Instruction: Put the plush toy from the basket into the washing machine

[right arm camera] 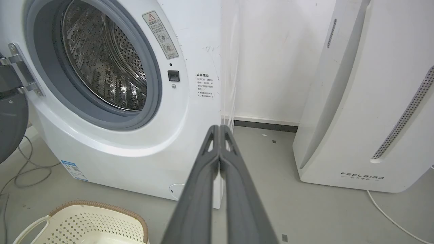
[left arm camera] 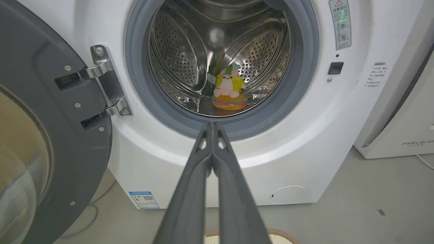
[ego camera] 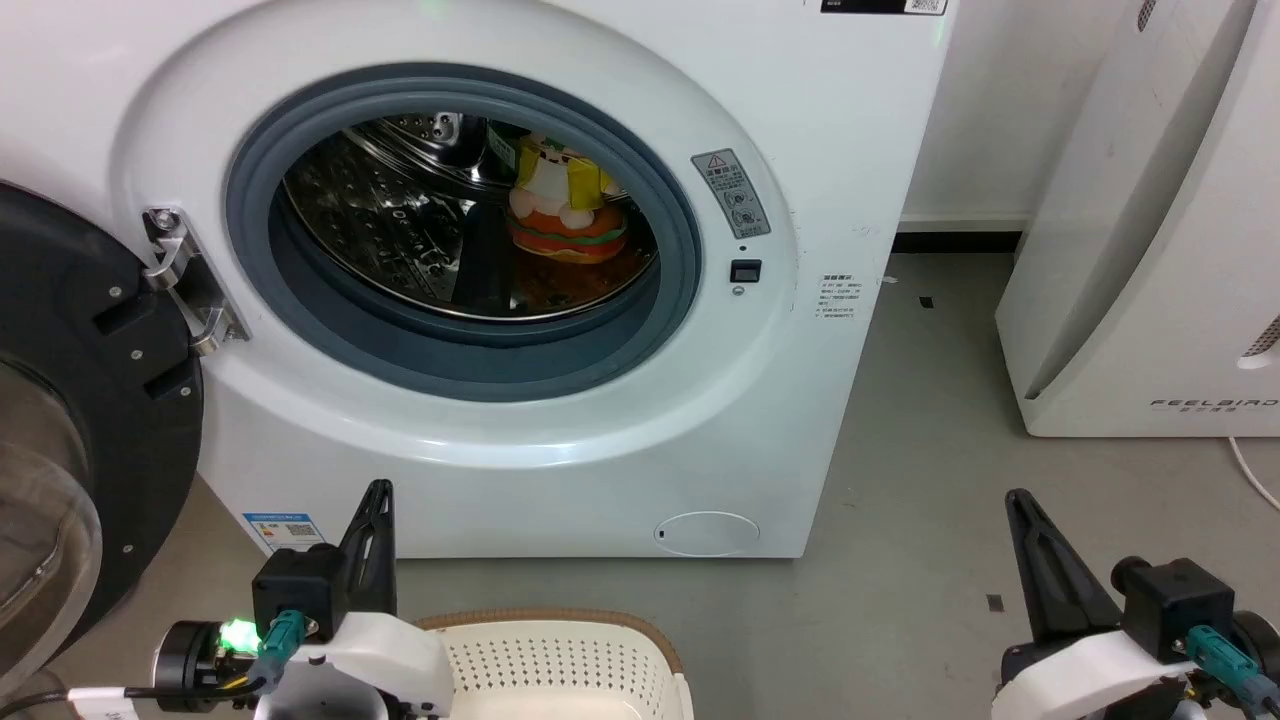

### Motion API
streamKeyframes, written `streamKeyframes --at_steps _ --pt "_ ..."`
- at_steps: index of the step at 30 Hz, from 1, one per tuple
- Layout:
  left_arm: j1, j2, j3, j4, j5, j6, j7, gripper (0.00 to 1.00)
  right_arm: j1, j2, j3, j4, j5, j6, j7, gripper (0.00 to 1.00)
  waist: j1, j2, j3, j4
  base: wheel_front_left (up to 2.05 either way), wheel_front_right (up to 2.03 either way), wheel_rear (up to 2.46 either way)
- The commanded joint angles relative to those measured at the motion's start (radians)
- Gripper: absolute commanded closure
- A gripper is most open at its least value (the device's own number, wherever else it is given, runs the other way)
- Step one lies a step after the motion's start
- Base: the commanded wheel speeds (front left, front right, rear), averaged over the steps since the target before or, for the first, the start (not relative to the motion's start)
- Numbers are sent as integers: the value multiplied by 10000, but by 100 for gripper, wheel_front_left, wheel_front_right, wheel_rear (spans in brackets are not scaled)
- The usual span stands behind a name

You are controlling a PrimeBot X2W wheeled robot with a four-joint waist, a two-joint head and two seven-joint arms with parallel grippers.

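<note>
One washer [ego camera: 840, 130], with one door [ego camera: 90, 400], one hinge [ego camera: 185, 280] and one drum [ego camera: 380, 220]. One warning sticker [ego camera: 732, 192]. One toy [ego camera: 565, 215]. One basket [ego camera: 560, 660]. One FEELBIRD appliance [ego camera: 1130, 250]. Two grippers: one left gripper [ego camera: 378, 490], one right gripper [ego camera: 1015, 497].

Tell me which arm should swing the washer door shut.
Probably left: the open door hangs on the robot's left, nearest the left gripper; the right gripper sits across by the FEELBIRD appliance. The plush toy already lies in the drum.
</note>
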Motion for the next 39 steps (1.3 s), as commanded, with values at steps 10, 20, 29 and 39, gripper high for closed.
streamKeyframes --at_steps 10,20,29,39 --pt "157 -29 -11 -276 64 14 237 100 -251 -4 98 60 -268 -6 241 100 0 0 -16 -5 0 0 0" --pt "198 -49 -13 -461 88 23 442 100 -312 -4 171 92 -431 -7 447 100 0 0 -33 -10 0 0 0" --pt "230 -64 -14 -607 106 30 603 100 -360 -4 229 118 -559 -7 609 100 0 0 -45 -14 0 0 0" --pt "230 -64 -14 -607 106 30 603 100 -360 -4 229 118 -559 -7 609 100 0 0 -45 -14 0 0 0"
